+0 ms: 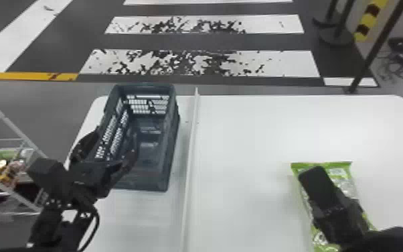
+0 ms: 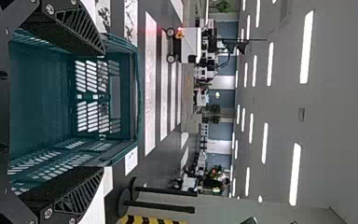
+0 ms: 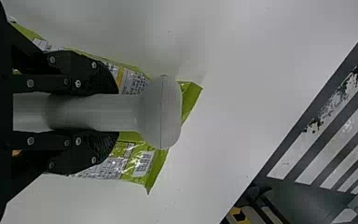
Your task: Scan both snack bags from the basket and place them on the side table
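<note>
Striped floor [image 1: 264, 62] lies beyond our table [image 1: 261, 140]; our left gripper [image 1: 115, 140] gapes empty, our right gripper [image 1: 339, 214] clamps a scanner [image 3: 161, 112] above the bag [image 3: 142, 163].

A white surface [image 1: 251, 134] with rounded far corners. A raised strip [image 1: 191, 150] runs from near to far. Left of it stands a dark blue-green basket [image 1: 144, 182]; to its right lies a green snack bag [image 1: 339, 172].

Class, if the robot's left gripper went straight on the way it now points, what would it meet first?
The left gripper would probably meet the far wall of the basket first, though its height against the rim is unclear.
</note>
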